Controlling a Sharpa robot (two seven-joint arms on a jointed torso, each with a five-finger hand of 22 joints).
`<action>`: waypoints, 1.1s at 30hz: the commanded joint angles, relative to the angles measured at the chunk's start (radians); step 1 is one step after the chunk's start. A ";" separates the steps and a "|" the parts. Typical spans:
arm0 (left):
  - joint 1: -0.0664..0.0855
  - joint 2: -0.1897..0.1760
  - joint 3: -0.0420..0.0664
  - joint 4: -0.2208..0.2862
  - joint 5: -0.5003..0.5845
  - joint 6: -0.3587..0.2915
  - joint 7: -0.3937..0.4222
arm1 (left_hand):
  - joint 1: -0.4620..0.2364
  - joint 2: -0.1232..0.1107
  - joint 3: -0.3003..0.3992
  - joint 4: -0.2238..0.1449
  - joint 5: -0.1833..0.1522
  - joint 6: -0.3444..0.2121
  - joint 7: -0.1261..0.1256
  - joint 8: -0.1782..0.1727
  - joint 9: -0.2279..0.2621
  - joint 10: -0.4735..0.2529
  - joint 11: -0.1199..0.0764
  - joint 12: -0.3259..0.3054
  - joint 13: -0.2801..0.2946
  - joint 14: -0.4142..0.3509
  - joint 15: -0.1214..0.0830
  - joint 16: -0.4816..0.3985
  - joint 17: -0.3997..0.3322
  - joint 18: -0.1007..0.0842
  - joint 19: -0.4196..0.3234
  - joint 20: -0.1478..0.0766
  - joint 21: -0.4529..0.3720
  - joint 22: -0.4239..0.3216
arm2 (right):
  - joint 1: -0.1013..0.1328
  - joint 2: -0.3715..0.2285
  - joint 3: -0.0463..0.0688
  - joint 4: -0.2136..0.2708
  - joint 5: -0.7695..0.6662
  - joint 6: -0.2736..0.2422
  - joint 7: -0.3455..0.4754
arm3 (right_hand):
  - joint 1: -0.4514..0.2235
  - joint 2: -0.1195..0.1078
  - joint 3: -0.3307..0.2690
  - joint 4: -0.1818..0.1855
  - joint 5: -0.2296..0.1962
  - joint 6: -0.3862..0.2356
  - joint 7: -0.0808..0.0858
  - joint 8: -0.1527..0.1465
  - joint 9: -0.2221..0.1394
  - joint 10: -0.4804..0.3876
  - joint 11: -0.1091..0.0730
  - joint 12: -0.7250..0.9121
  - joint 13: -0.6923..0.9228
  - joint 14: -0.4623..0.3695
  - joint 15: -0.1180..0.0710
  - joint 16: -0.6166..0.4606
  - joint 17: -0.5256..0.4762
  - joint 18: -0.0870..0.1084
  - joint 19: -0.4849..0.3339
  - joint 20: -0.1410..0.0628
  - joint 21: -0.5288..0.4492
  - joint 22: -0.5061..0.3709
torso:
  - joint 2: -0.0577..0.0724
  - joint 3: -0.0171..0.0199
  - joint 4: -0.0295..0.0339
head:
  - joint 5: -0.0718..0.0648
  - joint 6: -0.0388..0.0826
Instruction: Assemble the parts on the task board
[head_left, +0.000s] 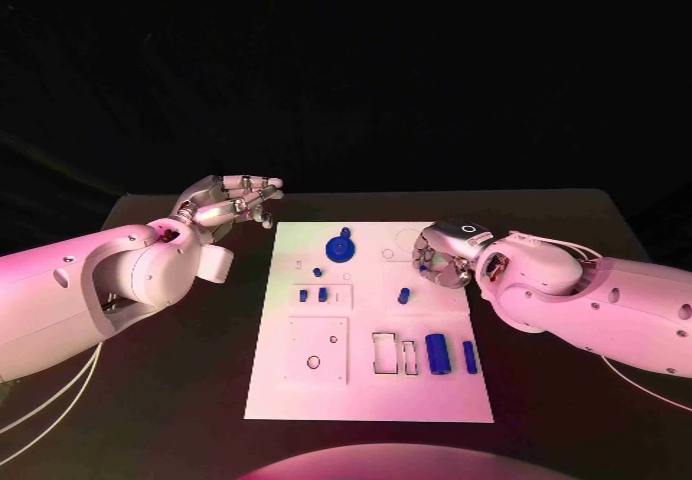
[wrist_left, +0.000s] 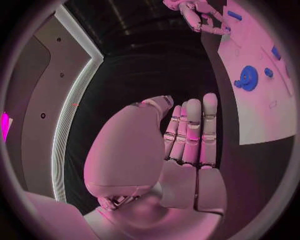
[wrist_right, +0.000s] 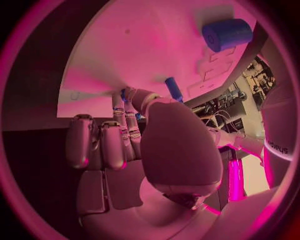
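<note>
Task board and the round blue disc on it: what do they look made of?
Task board: looks like rigid matte white plastic or painted sheet, flat with crisp cut-out recesses and no glare. Round blue disc: probably moulded or printed plastic, with uniform saturated colour, dull surface and raised concentric rings in the left wrist view. Neither is certain.

A lab: black table (head_left: 577, 215), white task board (head_left: 368, 395), dark backdrop.

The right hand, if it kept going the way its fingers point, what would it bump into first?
Probably a small blue part lying on the task board. The right hand has its fingers pointing across the board, with that part just ahead, though depth is hard to judge.
</note>
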 joint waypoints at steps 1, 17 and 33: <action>0.000 0.000 0.000 0.003 0.003 0.016 0.009 | -0.005 -0.009 0.006 -0.002 0.002 0.000 0.000 0.001 0.002 0.003 0.004 0.003 -0.002 0.007 0.003 -0.006 -0.001 0.015 0.008 0.002 0.006 0.002 | -0.008 -0.003 -0.006 0.004 -0.049 0.005 -0.036 | -0.007 0.008 0.049 -0.051 0.002 0.000 -0.003 0.006 0.007 0.059 -0.051 -0.006 0.035 0.036 -0.008 0.005 -0.003 -0.015 0.003 0.000 0.005 0.013 | -0.001 -0.0004 0.0003 | 0.000 0.001; 0.000 0.002 0.000 0.000 0.003 0.017 0.005 | -0.012 -0.014 0.013 -0.007 0.002 -0.005 0.002 -0.002 0.003 -0.007 0.007 -0.001 -0.006 0.008 0.005 -0.011 -0.003 0.015 0.010 0.003 0.007 0.001 | 0.019 -0.040 0.001 0.071 -0.045 -0.058 -0.032 | -0.016 0.006 0.058 -0.059 0.001 -0.001 -0.003 0.009 0.014 0.062 -0.052 -0.009 0.039 0.037 -0.008 0.008 0.000 -0.016 0.004 0.000 0.008 0.018 | -0.001 -0.0011 -0.0005 | -0.001 0.009; 0.000 0.020 0.000 0.001 0.002 0.008 0.007 | -0.028 -0.021 0.022 -0.014 0.001 -0.014 0.007 -0.004 0.005 -0.032 0.014 -0.008 -0.011 0.005 0.011 -0.017 -0.003 0.014 0.008 0.006 0.004 0.000 | 0.018 -0.016 0.011 0.209 -0.038 -0.111 -0.010 | -0.021 0.005 0.064 -0.067 0.001 -0.002 -0.004 0.011 0.019 0.064 -0.052 -0.011 0.042 0.037 -0.009 0.010 0.001 -0.016 0.005 0.000 0.011 0.021 | -0.003 -0.0015 0.0010 | 0.032 0.013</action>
